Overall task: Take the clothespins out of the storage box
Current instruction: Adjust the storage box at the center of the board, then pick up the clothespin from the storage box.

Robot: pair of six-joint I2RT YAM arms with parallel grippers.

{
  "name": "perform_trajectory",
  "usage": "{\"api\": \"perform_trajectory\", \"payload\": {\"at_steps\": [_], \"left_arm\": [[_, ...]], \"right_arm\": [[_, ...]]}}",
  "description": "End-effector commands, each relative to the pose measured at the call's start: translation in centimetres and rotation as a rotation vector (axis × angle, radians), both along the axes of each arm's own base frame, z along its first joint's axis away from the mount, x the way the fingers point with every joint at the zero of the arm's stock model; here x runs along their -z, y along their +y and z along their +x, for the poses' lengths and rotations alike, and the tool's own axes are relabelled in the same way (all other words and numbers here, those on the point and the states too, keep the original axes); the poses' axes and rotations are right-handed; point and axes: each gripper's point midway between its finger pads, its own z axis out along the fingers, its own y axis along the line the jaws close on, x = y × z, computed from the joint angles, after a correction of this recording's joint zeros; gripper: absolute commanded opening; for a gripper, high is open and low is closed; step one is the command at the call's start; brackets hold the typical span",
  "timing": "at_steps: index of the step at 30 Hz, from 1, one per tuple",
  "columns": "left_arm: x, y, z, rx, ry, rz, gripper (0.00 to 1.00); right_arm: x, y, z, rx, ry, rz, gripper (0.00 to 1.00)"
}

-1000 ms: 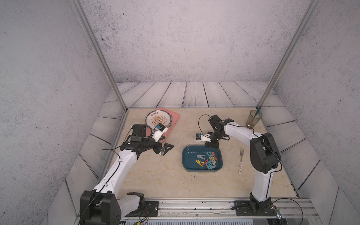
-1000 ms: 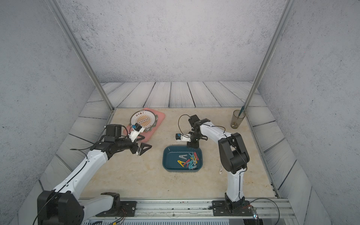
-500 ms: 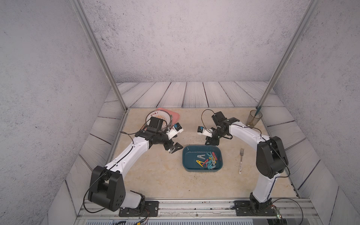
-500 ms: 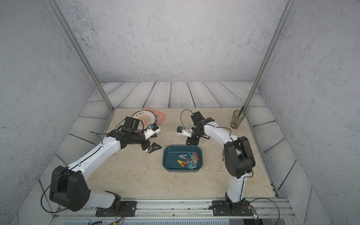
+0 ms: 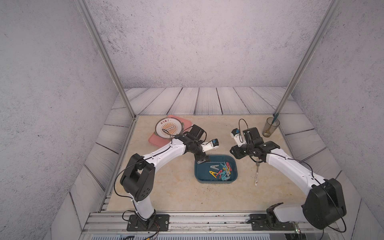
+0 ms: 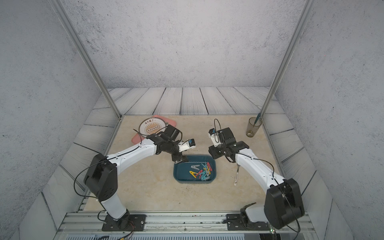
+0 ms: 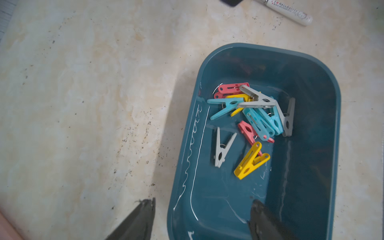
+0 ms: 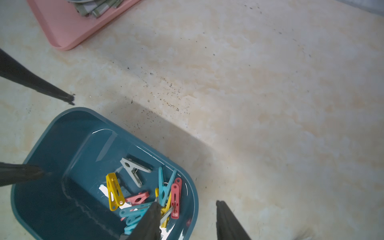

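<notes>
The storage box [image 5: 202, 173] is a dark teal tub in the middle of the table, seen in both top views [image 6: 182, 175]. Several clothespins [image 5: 221, 171] in yellow, red, teal-blue and grey lie piled in its right half [image 7: 251, 116]. My left gripper [image 7: 201, 204] is open and straddles the box's rim at its far left corner [image 5: 202, 161], one finger inside and one over the table. My right gripper [image 8: 187, 203] is open and holds nothing. It hangs at the box's far right corner [image 5: 234, 152], with one finger above the clothespins [image 8: 145, 197] and the other outside the rim.
A pink tray [image 5: 155, 140] with a round plate [image 5: 168, 129] lies at the back left, behind my left arm. A white-handled fork [image 5: 257, 176] lies right of the box, partly under my right arm. A glass [image 5: 270, 126] stands at the back right.
My left arm has swung right from beside the pink tray to the box's far left corner, its jaws narrowing somewhat. My right gripper has opened and shifted a little to the right.
</notes>
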Motion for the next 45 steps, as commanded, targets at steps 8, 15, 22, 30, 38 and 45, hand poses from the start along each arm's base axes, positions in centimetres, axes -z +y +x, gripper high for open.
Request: {"api": "perform_trajectory", "payload": {"at_steps": [8, 15, 22, 30, 38, 45], "left_arm": [[4.1, -5.0, 1.5, -0.030, -0.032, 0.122, 0.59], [6.6, -6.2, 1.2, -0.008, -0.055, 0.229, 0.52], [8.0, -5.5, -0.4, 0.036, 0.004, 0.263, 0.53], [6.0, -5.3, -1.3, 0.055, 0.014, 0.228, 0.55], [1.6, -5.2, -1.6, 0.040, -0.036, 0.159, 0.56], [2.4, -4.6, -5.1, 0.101, 0.050, 0.157, 0.53]], "right_arm": [[-2.2, -3.9, -4.6, 0.264, -0.103, 0.175, 0.43], [-2.8, -5.6, -6.5, 0.299, -0.140, 0.158, 0.40], [-2.4, -6.1, -6.8, 0.306, -0.137, 0.129, 0.39], [-1.5, -5.9, -6.5, 0.301, -0.111, 0.113, 0.37], [-1.0, -6.1, -6.5, 0.306, -0.108, 0.103, 0.36], [-0.5, -6.0, -6.4, 0.303, -0.101, 0.094, 0.36]]}}
